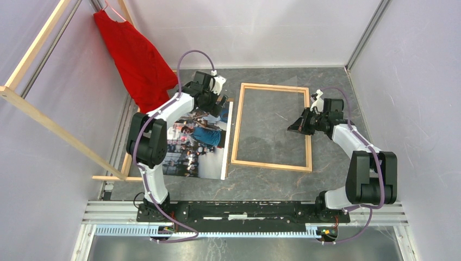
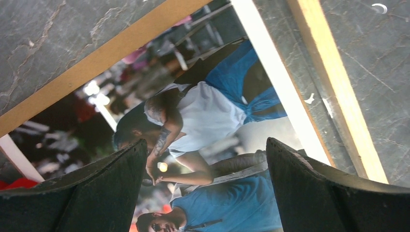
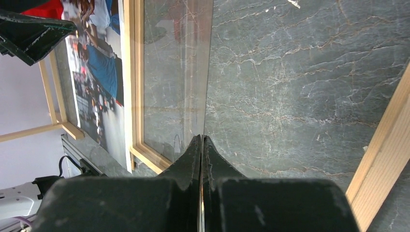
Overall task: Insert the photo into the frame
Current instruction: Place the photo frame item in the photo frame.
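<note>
Pickup step. The left tool (image 2: 207, 145), jaws wide apart, hovers with the photo (image 2: 208, 111) flat beneath it, beside the frame (image 1: 272, 166). The right tool (image 3: 201, 137) seems pinched on a clear sheet (image 3: 174, 72). Next, the left tool should descend and grip the photo's edge.

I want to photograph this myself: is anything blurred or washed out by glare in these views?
Top external: even light, sharp. Left wrist: the photo looks slightly soft, the near fingers dark and featureless. Right wrist: pale reflections on a clear sheet veil part of the frame opening.
</note>
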